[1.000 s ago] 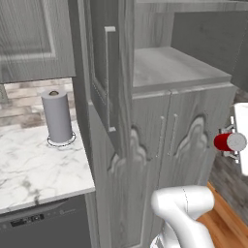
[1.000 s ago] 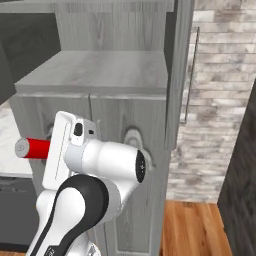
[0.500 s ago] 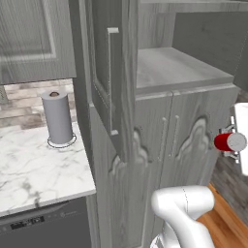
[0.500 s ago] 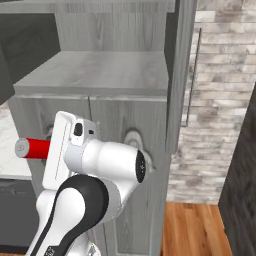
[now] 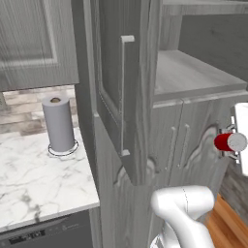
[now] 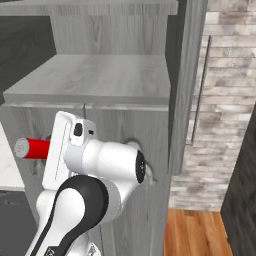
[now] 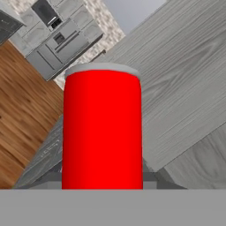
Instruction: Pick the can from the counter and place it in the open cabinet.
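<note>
The red can (image 5: 226,142) with its silver top lies sideways in the air, and my gripper (image 5: 236,145) is shut on it. It hangs in front of the grey cabinet's lower arched doors (image 5: 193,140), below the level of the flat open shelf (image 5: 193,72). From the right, the can (image 6: 33,148) sticks out to the left of my gripper (image 6: 49,149), under the shelf's front edge (image 6: 95,100). In the hand view the can (image 7: 102,132) stands close against grey wood grain. The counter is in view at the left.
The cabinet's left door (image 5: 121,97) stands open with its bar handle toward me. The right door (image 6: 190,80) is open too, its long handle (image 6: 200,90) before a brick wall. A grey paper towel roll (image 5: 59,123) stands on a marble worktop (image 5: 38,179) at the left.
The whole picture has shifted a little, so the camera has moved slightly against the cabinet. The can stays held in the same place relative to the arm.
</note>
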